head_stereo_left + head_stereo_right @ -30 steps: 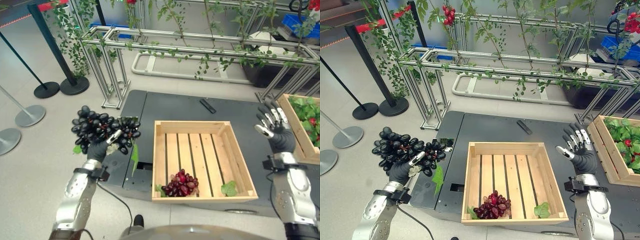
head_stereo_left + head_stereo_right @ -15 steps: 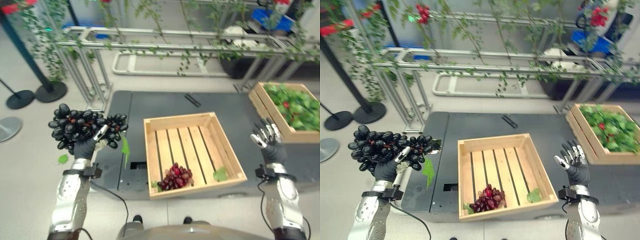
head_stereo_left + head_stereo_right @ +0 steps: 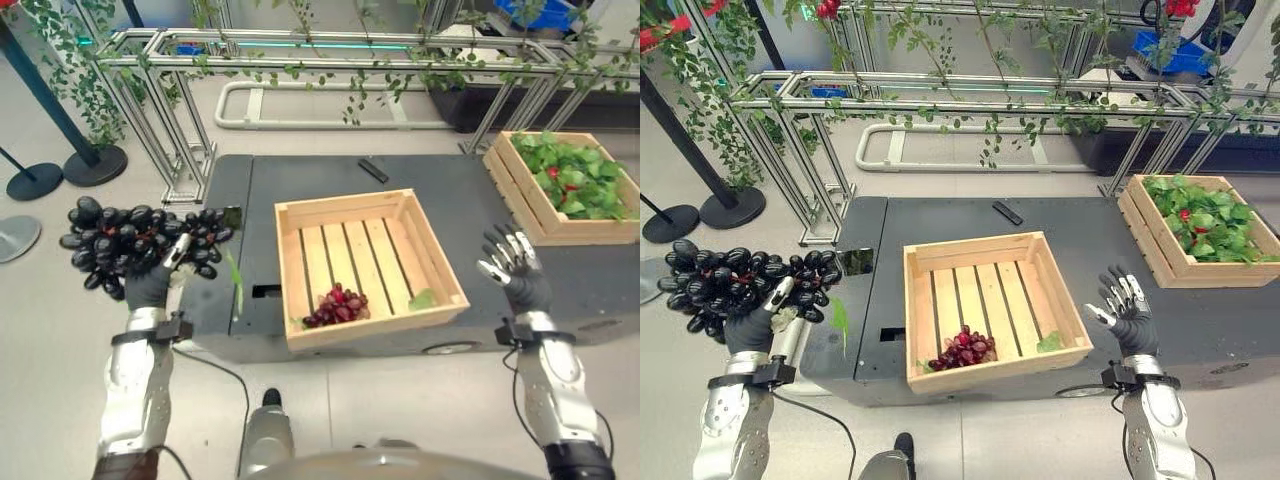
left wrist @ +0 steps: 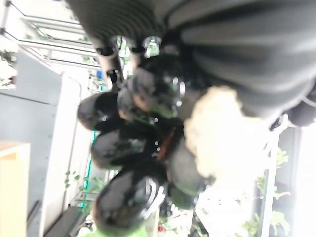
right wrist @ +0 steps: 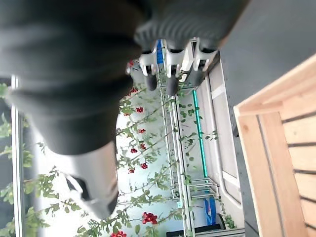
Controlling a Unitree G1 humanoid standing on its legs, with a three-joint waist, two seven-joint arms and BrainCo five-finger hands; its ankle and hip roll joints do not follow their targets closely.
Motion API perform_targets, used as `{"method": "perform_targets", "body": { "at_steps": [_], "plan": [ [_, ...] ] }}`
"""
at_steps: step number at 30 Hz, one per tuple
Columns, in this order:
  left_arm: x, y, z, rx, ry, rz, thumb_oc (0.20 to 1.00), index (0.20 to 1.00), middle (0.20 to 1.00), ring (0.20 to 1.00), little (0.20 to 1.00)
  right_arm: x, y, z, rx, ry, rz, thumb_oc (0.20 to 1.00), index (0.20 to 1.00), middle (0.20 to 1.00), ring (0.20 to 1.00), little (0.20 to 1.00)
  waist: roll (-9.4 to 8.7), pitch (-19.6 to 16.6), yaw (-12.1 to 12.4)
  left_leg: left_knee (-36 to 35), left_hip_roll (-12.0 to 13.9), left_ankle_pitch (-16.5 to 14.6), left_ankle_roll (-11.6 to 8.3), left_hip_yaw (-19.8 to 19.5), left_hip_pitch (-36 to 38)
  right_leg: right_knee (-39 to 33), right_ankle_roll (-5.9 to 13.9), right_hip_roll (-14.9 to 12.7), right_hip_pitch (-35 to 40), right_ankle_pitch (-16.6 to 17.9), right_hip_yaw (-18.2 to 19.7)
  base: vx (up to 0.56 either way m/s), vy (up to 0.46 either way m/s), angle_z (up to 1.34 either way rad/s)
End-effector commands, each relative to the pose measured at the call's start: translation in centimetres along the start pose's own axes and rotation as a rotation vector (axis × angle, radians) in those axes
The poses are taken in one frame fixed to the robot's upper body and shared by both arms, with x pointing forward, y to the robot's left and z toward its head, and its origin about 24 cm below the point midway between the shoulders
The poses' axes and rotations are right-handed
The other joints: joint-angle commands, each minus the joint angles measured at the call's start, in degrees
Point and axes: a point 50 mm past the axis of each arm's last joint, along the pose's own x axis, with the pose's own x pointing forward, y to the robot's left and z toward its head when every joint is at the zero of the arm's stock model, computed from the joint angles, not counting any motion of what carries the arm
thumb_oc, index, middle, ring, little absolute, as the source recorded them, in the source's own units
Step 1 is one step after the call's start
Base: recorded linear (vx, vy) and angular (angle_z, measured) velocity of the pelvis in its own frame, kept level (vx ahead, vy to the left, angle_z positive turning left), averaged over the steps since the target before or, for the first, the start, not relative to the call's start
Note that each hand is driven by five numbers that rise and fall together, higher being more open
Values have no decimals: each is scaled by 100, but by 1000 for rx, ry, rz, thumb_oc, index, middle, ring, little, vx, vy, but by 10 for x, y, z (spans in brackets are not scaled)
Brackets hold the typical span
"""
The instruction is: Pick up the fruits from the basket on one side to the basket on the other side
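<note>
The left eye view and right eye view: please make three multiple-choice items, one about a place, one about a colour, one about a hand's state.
1. Where do the red grapes lie?
A. in the near corner of the slatted crate
B. on the floor
C. in the leafy crate

2. What colour is the held grape bunch?
A. green
B. black
C. yellow

3. How is the right hand?
A. shut on a leaf
B. open, holding nothing
C. shut on the crate rim

Answers: 1 A, they rest on the slats by the front wall. 2 B, the left hand grips dark fruit. 3 B, its fingers are spread in the air.
</note>
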Motion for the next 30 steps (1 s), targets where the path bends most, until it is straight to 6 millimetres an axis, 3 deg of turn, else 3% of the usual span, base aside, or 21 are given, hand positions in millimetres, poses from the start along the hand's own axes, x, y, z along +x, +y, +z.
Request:
{"method": "perform_targets", "body": {
  "at_steps": [1,2,3,6,8,9,10,13,18,26,30],
  "plan": [
    [17,-11,38,28,-205,-91,200,200,200,200,200,-2,-11,27,-50,-132,-14,1000,1000,1000,1000,1000,33,-156,-203,-369,-174,835,-84,-487,-660,-1223,349,90,1062,191,7,-247,-256,68],
    [16,-13,27,10,-163,-86,200,200,200,200,200,-5,-18,30,-92,-130,-28,1000,1000,1000,1000,1000,154,-30,-312,-678,-77,1038,-249,-548,-600,-1361,300,178,1137,288,-110,-235,-227,80],
    [13,-15,20,-8,-133,-86,200,200,200,200,200,-9,-22,29,-99,-129,-49,1000,1000,1000,1000,1000,171,18,-383,-779,-29,1071,-284,-448,-566,-1473,292,185,1195,351,-216,-315,-280,83],
    [12,-18,15,3,-112,-109,200,200,200,200,200,-10,-27,32,-121,-134,-76,1000,1000,1000,1000,1000,123,108,-484,-528,-17,895,-225,-183,-504,-1579,287,86,1173,490,-394,-238,-129,73],
    [12,-19,14,3,-108,-122,200,200,200,200,200,-9,-25,30,-121,-122,-70,1000,1000,1000,1000,1000,-4,49,-607,437,-325,214,-89,-138,-293,-1784,348,-141,1046,784,-543,-260,-82,27],
    [12,-19,14,3,-109,-122,200,200,200,200,200,-9,-25,30,-120,-122,-70,1000,1000,1000,1000,1000,3,44,-614,470,-320,205,-80,-147,-323,-1792,351,-134,1040,795,-551,-190,-28,27],
    [12,-21,16,6,-113,-136,200,200,200,200,200,-11,-25,27,-127,-107,-70,1000,1000,1000,1000,1000,-7,-54,-706,736,-501,-296,9,-8,-38,-1871,359,-227,1004,808,-667,-137,16,45],
    [12,-23,14,-3,-111,-138,200,200,200,200,200,-11,-24,23,-112,-98,-82,1000,1000,1000,1000,1000,37,-201,-852,651,-600,-768,96,82,510,-1838,382,-286,942,857,-779,-69,68,49],
    [16,-31,11,-8,-96,-168,200,200,200,200,200,-14,-27,20,-96,-92,-111,1000,1000,1000,1000,1000,167,-392,-1045,-433,-589,-636,54,127,1050,-1890,510,-329,839,1023,-988,-15,135,39],
    [9,-28,10,9,-78,-177,200,200,200,200,200,-12,-16,6,-97,-30,-69,1000,1000,1000,1000,1000,53,-395,-921,-273,-830,-933,242,234,1153,-1737,719,-681,868,1145,-1044,15,141,4],
    [9,-29,14,17,-92,-190,200,200,200,200,200,-8,-1,-1,-47,-9,-10,1000,1000,1000,1000,1000,5,-444,-724,-201,-945,-993,364,236,1064,-1483,860,-898,733,1157,-1186,8,198,-4]
  ]
}}
